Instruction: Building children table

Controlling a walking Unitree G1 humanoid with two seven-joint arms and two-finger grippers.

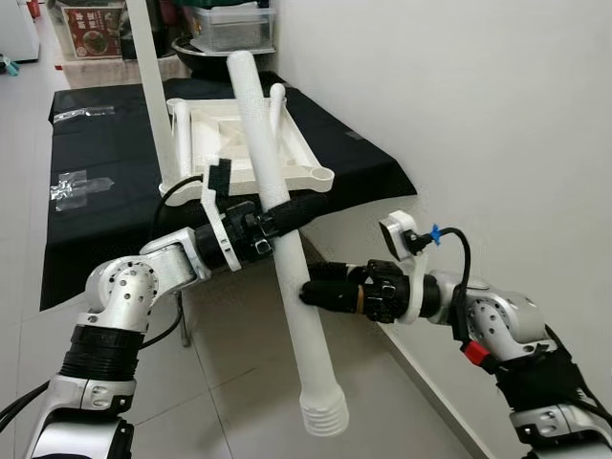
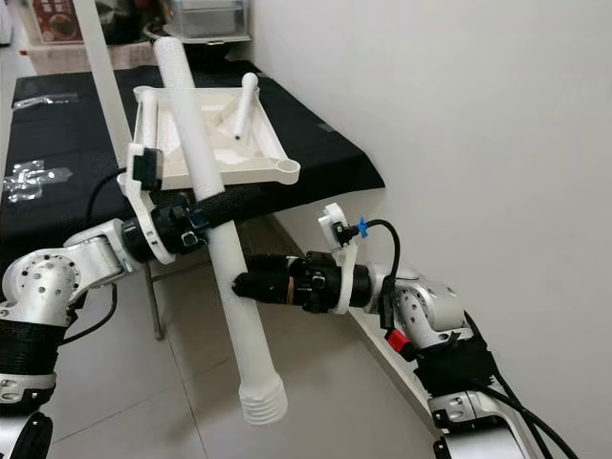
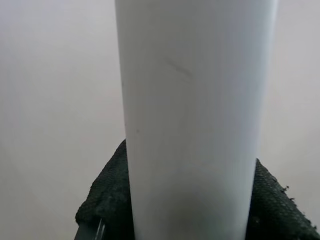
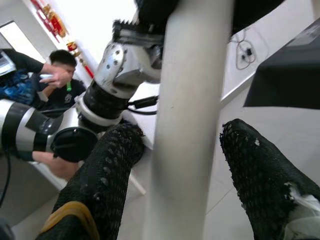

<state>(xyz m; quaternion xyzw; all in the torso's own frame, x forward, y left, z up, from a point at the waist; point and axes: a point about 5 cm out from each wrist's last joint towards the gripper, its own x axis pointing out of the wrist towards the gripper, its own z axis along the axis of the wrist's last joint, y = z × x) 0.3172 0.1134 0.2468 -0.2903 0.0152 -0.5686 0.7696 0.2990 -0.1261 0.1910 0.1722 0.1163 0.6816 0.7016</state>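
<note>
My left gripper (image 1: 292,215) is shut on a long white table leg (image 1: 287,287), held slanting in the air with its threaded end (image 1: 325,416) down. In the left wrist view the leg (image 3: 195,120) sits tight against the black fingers (image 3: 105,200). My right gripper (image 1: 308,292) reaches in from the right, lower on the same leg. In the right wrist view the leg (image 4: 185,125) runs between its fingers (image 4: 105,165) with gaps on both sides, so it is open. The white tabletop (image 1: 215,143) lies upside down on the black-covered table (image 1: 105,153).
A white pole (image 1: 153,96) rises from the tabletop's left corner, and a short white leg (image 1: 277,96) leans on its far side. The white wall (image 1: 478,115) is close on the right. Strips of clear tape lie on the cloth. A seated person (image 4: 55,75) is behind me.
</note>
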